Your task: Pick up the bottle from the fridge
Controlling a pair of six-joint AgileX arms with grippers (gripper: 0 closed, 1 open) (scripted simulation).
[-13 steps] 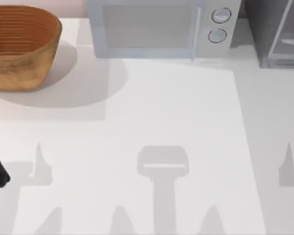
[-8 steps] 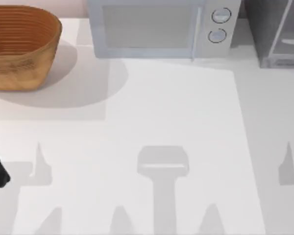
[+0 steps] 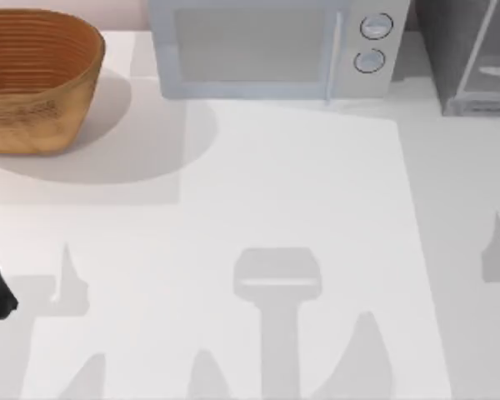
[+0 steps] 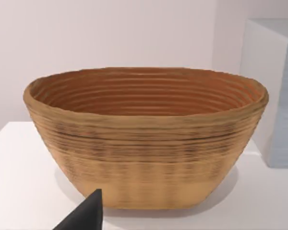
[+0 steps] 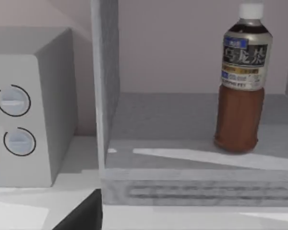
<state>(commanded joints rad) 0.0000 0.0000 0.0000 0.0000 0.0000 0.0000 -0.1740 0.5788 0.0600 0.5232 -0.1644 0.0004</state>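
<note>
The bottle point(image 5: 241, 79) is seen upright in the right wrist view, standing on the grey floor of the fridge point(image 5: 105, 96), close behind the front sill. In the top view the fridge point(image 3: 471, 58) is set at about 2 o'clock on the table point(image 3: 258, 208), with the microwave point(image 3: 271, 46) just beside it at 12 o'clock and a woven basket point(image 3: 33, 79) at 10 o'clock.

The main risk is judged to be a topple: the bottle is tall and narrow, so a fingertip brushing its cap or shoulder on the way in could knock it over. The fridge's upright frame could also be clipped if the approach is made off-line.

A pale label band is carried on the bottle, with dark East Asian characters that cannot be read reliably; 2 round dials are seen on the microwave, without legible markings.

Only a dark tip of the right gripper point(image 5: 81, 215) is caught, so whether it is spread or pressed together cannot be told. The left gripper point(image 4: 84, 215) is parked at 9 o'clock facing the basket, its state likewise unclear.
</note>
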